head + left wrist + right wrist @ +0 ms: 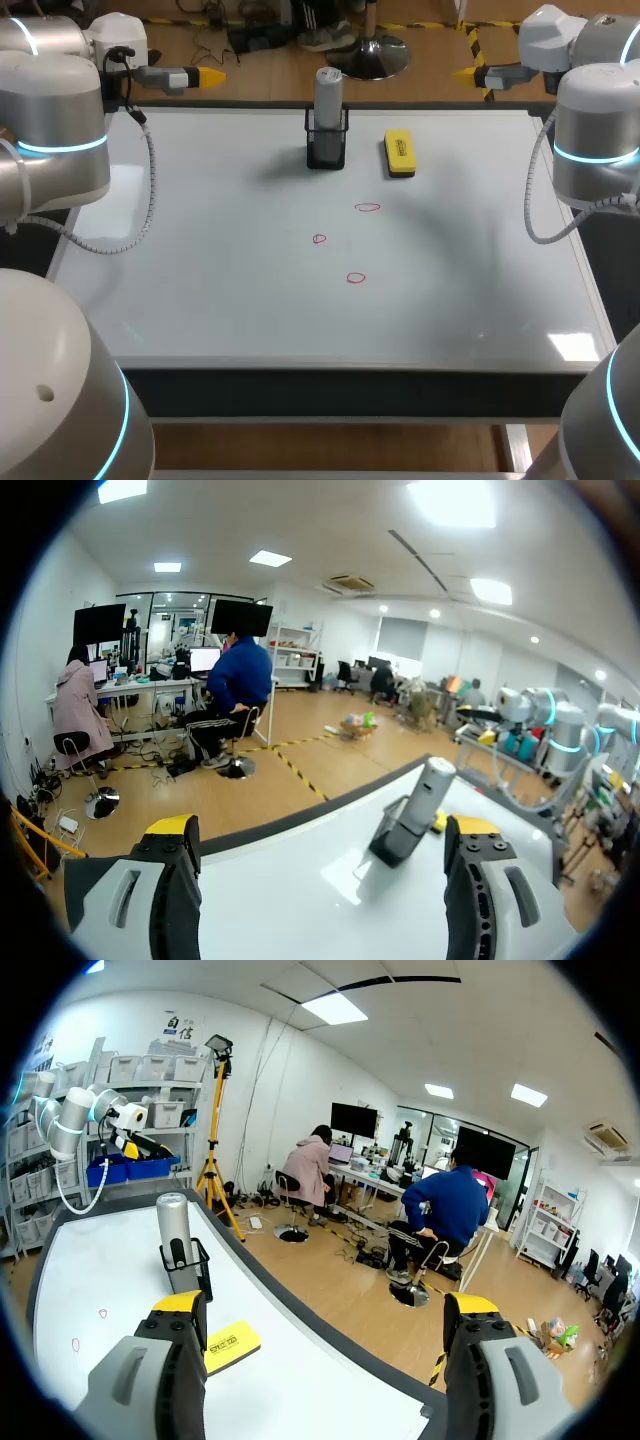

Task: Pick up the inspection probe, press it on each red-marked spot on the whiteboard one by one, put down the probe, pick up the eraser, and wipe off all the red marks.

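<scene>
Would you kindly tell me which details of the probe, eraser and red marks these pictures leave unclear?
Probe lower end: hidden inside its black holder, every view.
Eraser: left wrist view shows only a sliver behind the probe.
Red marks: none in left wrist view; right wrist view shows two, tiny; the third is cut off or behind the right tool.
</scene>
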`<state>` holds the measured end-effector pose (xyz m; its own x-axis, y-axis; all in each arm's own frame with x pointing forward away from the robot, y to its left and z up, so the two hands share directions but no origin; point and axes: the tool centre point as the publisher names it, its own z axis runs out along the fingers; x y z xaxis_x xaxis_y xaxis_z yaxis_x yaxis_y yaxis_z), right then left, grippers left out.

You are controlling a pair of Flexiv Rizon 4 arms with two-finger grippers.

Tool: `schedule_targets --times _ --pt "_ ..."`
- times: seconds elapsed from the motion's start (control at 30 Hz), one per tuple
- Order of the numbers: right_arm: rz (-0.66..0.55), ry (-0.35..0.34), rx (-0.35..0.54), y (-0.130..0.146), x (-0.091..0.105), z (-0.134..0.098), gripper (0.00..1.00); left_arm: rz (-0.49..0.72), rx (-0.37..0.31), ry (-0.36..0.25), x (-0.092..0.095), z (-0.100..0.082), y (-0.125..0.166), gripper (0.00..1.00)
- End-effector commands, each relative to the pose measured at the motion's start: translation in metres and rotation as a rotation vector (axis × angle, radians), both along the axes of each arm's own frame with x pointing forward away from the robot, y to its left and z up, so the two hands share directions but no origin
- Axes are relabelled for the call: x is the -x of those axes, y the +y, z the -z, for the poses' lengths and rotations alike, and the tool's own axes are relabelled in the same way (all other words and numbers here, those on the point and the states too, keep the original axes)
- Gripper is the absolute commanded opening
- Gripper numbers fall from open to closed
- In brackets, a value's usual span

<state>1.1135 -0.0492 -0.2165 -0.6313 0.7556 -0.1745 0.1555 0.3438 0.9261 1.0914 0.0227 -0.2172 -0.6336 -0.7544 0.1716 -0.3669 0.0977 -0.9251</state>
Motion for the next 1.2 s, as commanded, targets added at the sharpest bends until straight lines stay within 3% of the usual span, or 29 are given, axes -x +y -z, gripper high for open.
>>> schedule_targets --times 0.03,0.6,1.03,1.17,1.2 --pt "-0.001 0.001 0.001 0.0 0.0 0.0 1.0 0.0 0.001 0.0 0.0 0.0 0.0 1.0" --pt "-0.001 0.001 0.001 0.0 0.0 0.0 1.0 0.0 0.001 0.0 0.0 0.0 0.0 1.0" --pt "-0.001 0.001 0.001 0.0 0.0 0.0 1.0 0.273 -0.008 -0.09 0.008 -0.005 -0.035 1.0" --pt "-0.001 0.001 0.001 0.0 0.0 0.0 1.0 0.341 0.043 -0.102 0.008 -0.005 -0.055 1.0" --pt "-0.001 0.001 0.001 0.0 0.0 0.0 1.0 0.358 0.029 -0.101 0.008 -0.003 -0.061 1.0"
